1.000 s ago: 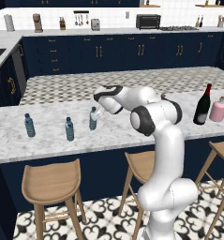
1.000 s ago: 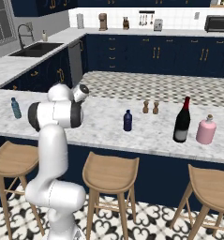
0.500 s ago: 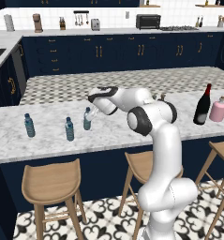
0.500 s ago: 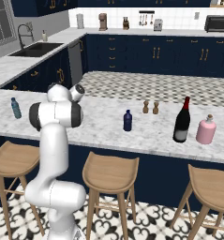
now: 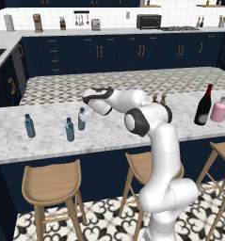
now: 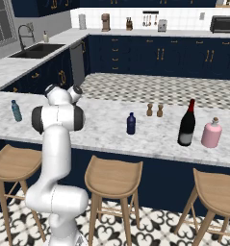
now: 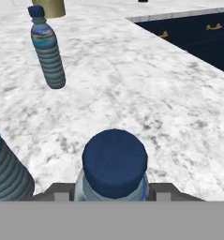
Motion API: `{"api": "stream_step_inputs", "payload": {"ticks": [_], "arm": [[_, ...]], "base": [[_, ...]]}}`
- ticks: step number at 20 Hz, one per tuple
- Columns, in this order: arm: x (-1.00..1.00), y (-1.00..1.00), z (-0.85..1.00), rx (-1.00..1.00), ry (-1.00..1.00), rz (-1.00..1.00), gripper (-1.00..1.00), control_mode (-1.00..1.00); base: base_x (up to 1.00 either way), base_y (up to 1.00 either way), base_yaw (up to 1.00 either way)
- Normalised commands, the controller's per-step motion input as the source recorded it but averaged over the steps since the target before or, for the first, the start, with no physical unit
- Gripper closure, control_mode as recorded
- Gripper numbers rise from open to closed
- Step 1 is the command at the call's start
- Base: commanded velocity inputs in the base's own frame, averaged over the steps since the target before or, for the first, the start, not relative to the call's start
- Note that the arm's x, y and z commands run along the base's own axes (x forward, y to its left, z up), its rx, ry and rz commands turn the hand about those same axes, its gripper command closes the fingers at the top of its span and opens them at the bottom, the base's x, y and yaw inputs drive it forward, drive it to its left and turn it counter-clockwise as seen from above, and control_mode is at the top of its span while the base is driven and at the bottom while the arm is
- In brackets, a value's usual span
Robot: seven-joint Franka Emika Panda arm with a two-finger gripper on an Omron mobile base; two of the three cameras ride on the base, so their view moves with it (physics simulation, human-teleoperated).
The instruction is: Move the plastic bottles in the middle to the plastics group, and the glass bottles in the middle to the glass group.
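My gripper [image 5: 87, 113] is shut on a small clear water bottle [image 5: 81, 120] with a blue cap [image 7: 114, 161], holding it by the neck just over the marble counter [image 5: 114, 134]. Its fingertips [image 7: 62, 191] flank the neck. Left of it stand the plastics group's two matching water bottles [image 5: 69, 130] [image 5: 29, 126], the nearer one a short gap away [image 7: 3, 171]. The dark navy bottle [image 6: 131, 124] stands mid-counter. At the right end, the tall wine bottle [image 5: 204, 105] is beside the pink glass bottle [image 5: 219, 110].
Salt and pepper shakers [image 6: 154, 110] stand behind the navy bottle. Wooden stools [image 5: 50, 181] line the counter's near edge. A second counter with a plain pale top [image 5: 132, 82] lies beyond. A sink [image 6: 37, 50] is at the far left.
The gripper has carried the water bottle leftward along the counter, closer to the two water bottles. The other bottles have stayed in place.
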Motion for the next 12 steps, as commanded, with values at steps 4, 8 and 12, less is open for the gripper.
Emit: {"api": "stream_step_inputs", "payload": {"ticks": [4,8,12], "arm": [[0.14,0.17,-0.12,0.00,0.00,0.07,1.00,-1.00],[0.10,0.17,-0.16,0.00,0.04,0.09,1.00,-1.00],[0.10,0.10,-0.31,0.00,0.07,0.08,1.00,-1.00]], "base": [[0.00,0.00,0.00],[0.00,0.00,0.00],[0.00,0.00,0.00]]}}
